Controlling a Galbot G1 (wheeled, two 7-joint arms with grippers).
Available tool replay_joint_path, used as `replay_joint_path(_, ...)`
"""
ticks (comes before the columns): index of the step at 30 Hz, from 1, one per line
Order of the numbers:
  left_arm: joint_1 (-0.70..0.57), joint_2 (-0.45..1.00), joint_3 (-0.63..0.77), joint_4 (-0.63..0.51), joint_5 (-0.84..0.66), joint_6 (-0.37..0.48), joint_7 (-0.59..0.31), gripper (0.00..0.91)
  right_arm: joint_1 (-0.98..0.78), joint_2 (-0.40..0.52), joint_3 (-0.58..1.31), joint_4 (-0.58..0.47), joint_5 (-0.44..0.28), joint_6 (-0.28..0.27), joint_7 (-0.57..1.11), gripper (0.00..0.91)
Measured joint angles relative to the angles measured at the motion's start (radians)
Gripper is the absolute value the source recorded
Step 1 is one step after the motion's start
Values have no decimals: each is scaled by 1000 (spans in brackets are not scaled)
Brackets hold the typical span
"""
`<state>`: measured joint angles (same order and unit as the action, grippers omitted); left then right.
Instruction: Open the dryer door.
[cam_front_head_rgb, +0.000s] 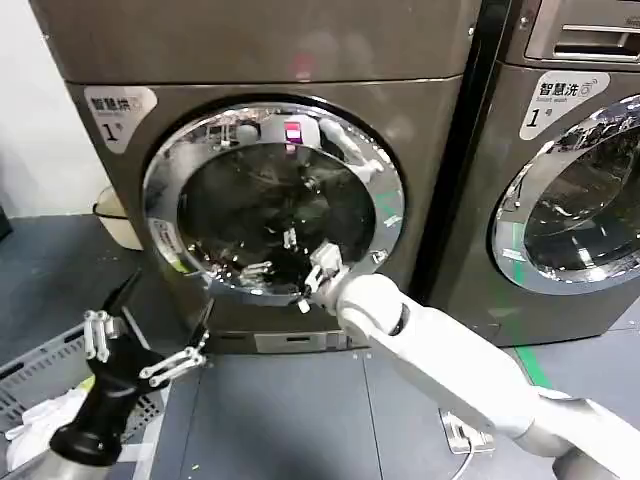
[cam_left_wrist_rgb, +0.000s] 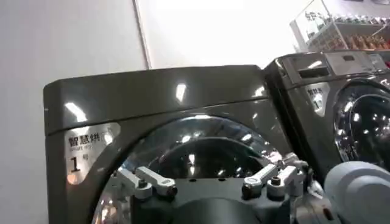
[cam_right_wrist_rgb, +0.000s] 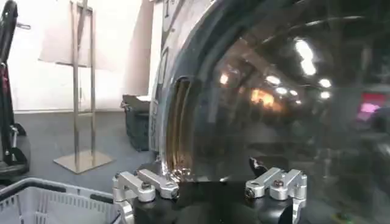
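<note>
The grey dryer (cam_front_head_rgb: 250, 50) marked "1" fills the middle of the head view. Its round door (cam_front_head_rgb: 270, 200), dark glass in a chrome ring, lies against the front. My right gripper (cam_front_head_rgb: 316, 280) is in front of the lower part of the door's glass, open, with its fingers short of the chrome ring. In the right wrist view the door glass (cam_right_wrist_rgb: 274, 91) and chrome rim (cam_right_wrist_rgb: 177, 128) are directly ahead of the right gripper (cam_right_wrist_rgb: 210, 176). My left gripper (cam_front_head_rgb: 140, 345) hangs low at the left, open and holding nothing, apart from the dryer. It faces the door (cam_left_wrist_rgb: 201, 152) from below.
A second machine (cam_front_head_rgb: 570, 180) stands directly to the right. A grey laundry basket (cam_front_head_rgb: 40, 365) holding white cloth (cam_front_head_rgb: 40, 425) sits on the floor at lower left. A beige tub (cam_front_head_rgb: 118, 215) is beside the dryer. Green tape (cam_front_head_rgb: 530, 365) marks the floor.
</note>
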<state>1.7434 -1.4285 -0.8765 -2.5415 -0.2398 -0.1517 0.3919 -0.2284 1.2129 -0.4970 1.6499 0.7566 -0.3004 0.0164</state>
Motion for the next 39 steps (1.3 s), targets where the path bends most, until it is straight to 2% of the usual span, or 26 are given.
replay_joint_path(39,-2,-14,-7,-22,0,6,2,907,71,226,-82,-181,-12,-5,16,907)
